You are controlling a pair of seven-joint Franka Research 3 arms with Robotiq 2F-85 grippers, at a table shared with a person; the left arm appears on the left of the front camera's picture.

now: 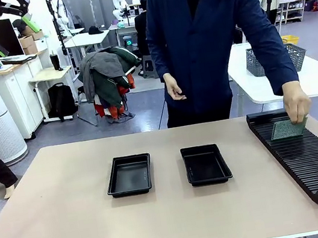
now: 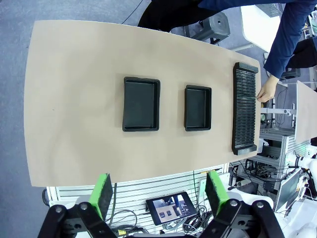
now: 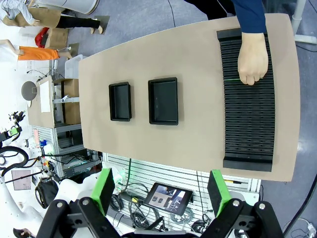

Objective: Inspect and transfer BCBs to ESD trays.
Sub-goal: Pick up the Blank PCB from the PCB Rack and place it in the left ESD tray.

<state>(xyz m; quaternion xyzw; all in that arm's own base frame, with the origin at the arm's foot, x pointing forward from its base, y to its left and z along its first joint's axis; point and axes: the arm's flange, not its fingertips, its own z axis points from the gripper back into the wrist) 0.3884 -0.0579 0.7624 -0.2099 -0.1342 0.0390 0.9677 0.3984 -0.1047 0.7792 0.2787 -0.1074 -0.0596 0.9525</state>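
Observation:
Two empty black ESD trays sit side by side mid-table, the left one (image 1: pixel 130 175) (image 2: pixel 141 103) and the right one (image 1: pixel 206 164) (image 2: pixel 198 107). A person's hand (image 1: pixel 296 102) (image 3: pixel 252 62) holds a green BCB (image 1: pixel 287 128) upright at the far end of the long black slotted rack (image 1: pixel 311 154) (image 3: pixel 247 109). From above, the board shows as a thin green line (image 3: pixel 232 79). My left gripper (image 2: pixel 159 193) and right gripper (image 3: pixel 162 191) both hang high above the table's near edge. Both are open and hold nothing.
The person in a dark blue coat (image 1: pixel 205 32) stands at the table's far side. A grey wire basket (image 1: pixel 274 60) rests on a white table behind. A tablet (image 2: pixel 167 208) and cables lie below the near edge. Bare tabletop (image 1: pixel 57 203) spreads left of the trays.

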